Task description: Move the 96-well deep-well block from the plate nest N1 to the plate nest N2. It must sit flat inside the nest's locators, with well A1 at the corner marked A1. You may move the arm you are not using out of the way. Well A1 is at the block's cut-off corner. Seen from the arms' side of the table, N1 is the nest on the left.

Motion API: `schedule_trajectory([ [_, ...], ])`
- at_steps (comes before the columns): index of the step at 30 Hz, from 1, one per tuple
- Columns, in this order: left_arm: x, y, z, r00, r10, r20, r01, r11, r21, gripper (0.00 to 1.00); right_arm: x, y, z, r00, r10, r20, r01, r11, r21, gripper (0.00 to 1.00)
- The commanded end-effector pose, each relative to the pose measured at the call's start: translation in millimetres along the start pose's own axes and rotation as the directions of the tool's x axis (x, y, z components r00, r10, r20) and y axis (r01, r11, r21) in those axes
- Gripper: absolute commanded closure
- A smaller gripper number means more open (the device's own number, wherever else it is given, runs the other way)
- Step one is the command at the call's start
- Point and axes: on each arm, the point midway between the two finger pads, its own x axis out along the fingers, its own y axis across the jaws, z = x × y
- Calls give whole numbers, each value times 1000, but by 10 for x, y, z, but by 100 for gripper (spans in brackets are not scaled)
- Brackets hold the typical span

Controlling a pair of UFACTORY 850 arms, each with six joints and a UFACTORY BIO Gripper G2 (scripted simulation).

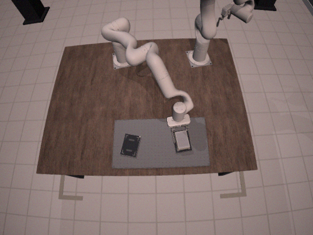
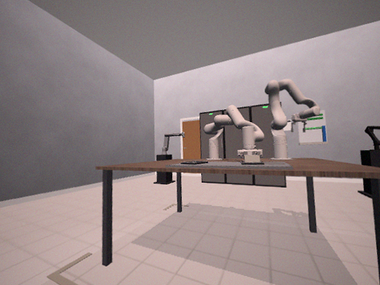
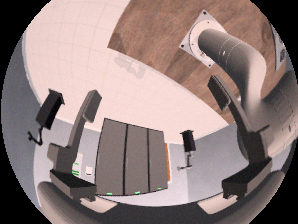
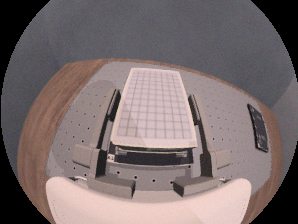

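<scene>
The pale deep-well block (image 1: pixel 183 140) (image 2: pixel 251 158) (image 4: pixel 156 105) sits in the dark nest N1 (image 1: pixel 184 151) (image 4: pixel 155 158). An A1 label shows at the nest's near left corner in the right wrist view; I cannot make out the block's cut-off corner. My right gripper (image 1: pixel 180 128) (image 4: pixel 155 95) is partly open, with one finger along each long side of the block and a narrow gap at each. The nest N2 (image 1: pixel 131 145) (image 2: pixel 188 163) (image 4: pixel 258 127) is empty. My left gripper (image 1: pixel 224 21) (image 2: pixel 298 130) (image 3: pixel 155 86) is wide open and empty, far from the block.
Both nests stand on a grey perforated board (image 1: pixel 157 158) (image 4: pixel 225 120) on the wooden table (image 1: pixel 81 116). The nests are well apart, each turned a little. The left arm is raised over the table's back edge. The right arm reaches across the table to N1.
</scene>
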Motion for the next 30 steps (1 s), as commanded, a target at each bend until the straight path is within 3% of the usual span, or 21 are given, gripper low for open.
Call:
schedule_trajectory([
  [1, -4, 5, 2, 1000, 1, 0, -1, 1000, 0, 0, 9, 4, -9, 1000, 0, 2, 0, 1000, 1, 63],
  [30, -4, 5, 2, 1000, 1, 0, -1, 1000, 0, 0, 9, 4, -109, 1000, 0, 2, 0, 1000, 1, 63],
])
